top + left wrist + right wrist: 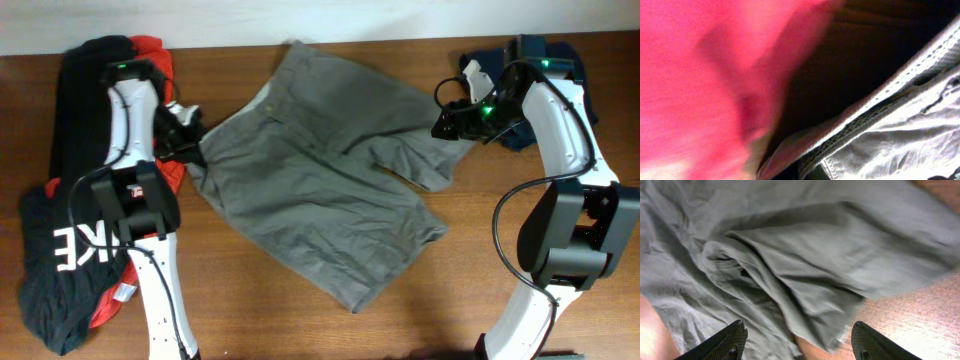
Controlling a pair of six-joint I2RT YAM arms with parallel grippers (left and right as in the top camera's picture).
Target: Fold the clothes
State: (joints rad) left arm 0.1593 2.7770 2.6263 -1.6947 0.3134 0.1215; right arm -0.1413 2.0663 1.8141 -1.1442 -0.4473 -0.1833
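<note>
Our left arm [125, 120] stood up from its base at the near edge, stretched to the far side and bent at the elbow. The wrist turned inward there, and the left gripper [186, 128] pointed toward the middle. Its jaws were shut, though its own camera showed none of its fingers. Our right arm [565, 110] mirrored that pose, folded inward from the far side, with the right gripper [447, 122] held above the table. In the right wrist view its two dark fingers [730, 342] stood wide apart.
</note>
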